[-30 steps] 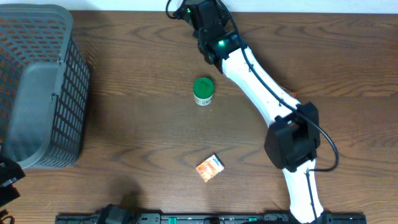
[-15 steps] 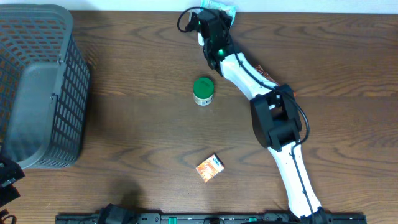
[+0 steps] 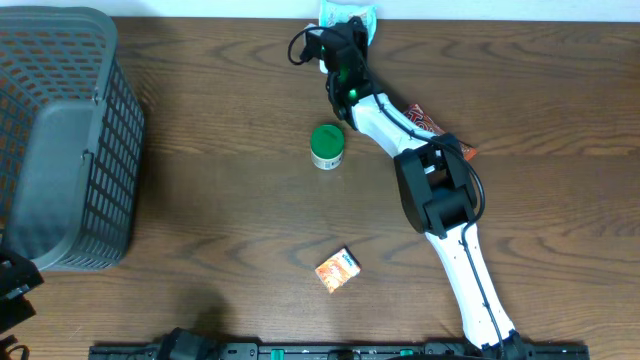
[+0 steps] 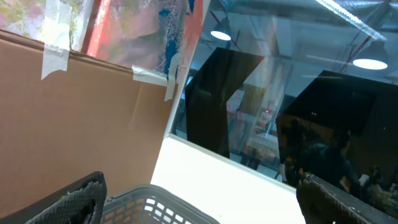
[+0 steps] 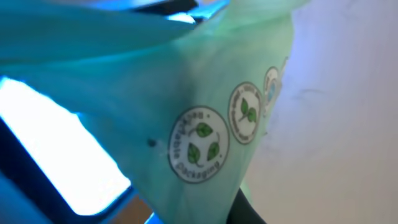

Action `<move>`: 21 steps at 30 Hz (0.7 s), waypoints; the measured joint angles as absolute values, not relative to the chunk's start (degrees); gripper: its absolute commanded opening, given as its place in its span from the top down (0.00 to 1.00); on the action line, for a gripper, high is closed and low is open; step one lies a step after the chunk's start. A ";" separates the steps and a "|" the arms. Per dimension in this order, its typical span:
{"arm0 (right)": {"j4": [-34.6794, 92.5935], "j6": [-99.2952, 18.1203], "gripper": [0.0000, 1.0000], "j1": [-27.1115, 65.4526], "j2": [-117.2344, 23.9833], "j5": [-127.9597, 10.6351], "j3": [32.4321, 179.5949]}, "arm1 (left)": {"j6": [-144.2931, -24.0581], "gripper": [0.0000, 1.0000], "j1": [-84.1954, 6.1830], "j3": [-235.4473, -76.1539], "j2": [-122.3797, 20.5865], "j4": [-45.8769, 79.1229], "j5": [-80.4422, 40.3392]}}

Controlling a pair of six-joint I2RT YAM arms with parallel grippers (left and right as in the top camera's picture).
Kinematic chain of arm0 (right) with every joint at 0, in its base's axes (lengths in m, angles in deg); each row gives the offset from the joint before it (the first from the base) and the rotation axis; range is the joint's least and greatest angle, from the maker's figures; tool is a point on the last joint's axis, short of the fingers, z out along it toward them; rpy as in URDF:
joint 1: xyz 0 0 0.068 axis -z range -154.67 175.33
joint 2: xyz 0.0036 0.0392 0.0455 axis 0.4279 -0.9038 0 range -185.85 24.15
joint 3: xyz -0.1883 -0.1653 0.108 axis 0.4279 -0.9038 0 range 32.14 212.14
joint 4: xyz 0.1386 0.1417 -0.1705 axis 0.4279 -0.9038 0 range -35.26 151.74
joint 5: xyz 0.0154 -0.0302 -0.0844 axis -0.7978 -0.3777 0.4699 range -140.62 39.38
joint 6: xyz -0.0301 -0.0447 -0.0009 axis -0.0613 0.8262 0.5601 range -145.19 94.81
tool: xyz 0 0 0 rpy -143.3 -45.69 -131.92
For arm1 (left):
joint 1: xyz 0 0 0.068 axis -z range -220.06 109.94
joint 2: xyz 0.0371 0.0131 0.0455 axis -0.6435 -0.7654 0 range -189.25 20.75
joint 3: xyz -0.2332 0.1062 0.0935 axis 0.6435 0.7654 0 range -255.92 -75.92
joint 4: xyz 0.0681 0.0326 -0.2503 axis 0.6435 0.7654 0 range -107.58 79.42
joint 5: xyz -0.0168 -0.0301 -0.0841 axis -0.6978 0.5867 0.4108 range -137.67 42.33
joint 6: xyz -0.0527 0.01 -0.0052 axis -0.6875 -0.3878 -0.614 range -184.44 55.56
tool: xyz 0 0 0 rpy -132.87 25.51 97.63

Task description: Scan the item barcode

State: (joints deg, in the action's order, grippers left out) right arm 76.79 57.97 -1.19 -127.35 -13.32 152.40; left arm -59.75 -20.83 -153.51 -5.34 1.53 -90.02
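At the far table edge, your right gripper [image 3: 343, 38] is pressed together on a pale green packet [image 5: 205, 143] printed with leaf seals, which fills the wrist view. A second ago the packet wasn't visible from overhead. Since then the right arm has folded its elbow in and lowered the wrist, so the packet now pokes out past the fingers at the top of the frame. That reads as the item being lowered and turned to be put down. No barcode shows on the face toward the wrist camera, only seals, and I can't make out a scanner. The green-lidded jar [image 3: 327, 146], orange carton [image 3: 338, 270] and red-orange pouch [image 3: 426, 122] under the arm haven't moved. Your left gripper [image 4: 199, 190] is spread wide by the basket [image 3: 60, 140], holding nothing.
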 measured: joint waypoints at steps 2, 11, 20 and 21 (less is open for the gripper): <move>75.92 59.56 0.99 -1.12 -127.29 -12.05 152.45 | -59.75 0.02 -20.85 -153.51 -5.34 1.53 -90.02; 54.04 56.92 0.99 -0.01 -118.96 -6.52 152.38 | -59.75 0.02 -20.83 -153.51 -5.34 1.53 -90.02; 28.03 39.28 0.99 7.97 -101.87 3.75 152.56 | -59.75 0.02 -20.83 -153.48 -5.34 1.53 -90.02; 25.67 36.59 0.99 9.37 -100.67 4.41 152.73 | -59.75 0.02 -20.85 -153.48 -5.34 1.51 -90.02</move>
State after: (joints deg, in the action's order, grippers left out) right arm 25.67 36.59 9.37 -100.67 4.41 152.73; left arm -59.75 -20.85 -153.48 -5.34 1.51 -90.02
